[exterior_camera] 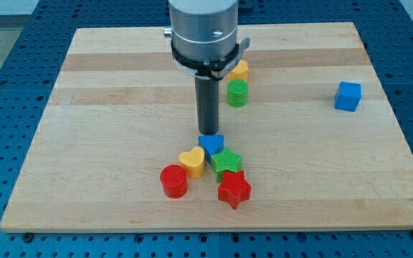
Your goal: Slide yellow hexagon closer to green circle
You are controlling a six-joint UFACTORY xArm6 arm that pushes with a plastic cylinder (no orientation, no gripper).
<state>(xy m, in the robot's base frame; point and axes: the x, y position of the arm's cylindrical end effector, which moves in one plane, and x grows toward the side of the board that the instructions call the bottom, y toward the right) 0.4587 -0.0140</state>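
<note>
Above blue block [211, 143] | my tip [208, 133] touching it | yellow hexagon [239, 70] apart

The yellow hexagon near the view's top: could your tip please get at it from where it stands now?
Probably yes. My tip sits by the blue block, below the yellow hexagon. The green circle touches the hexagon's lower side, so I would go round.

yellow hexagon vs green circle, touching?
Cannot tell. In the camera view the yellow hexagon sits directly above the green circle with no visible gap, but overlap may hide one.
</note>
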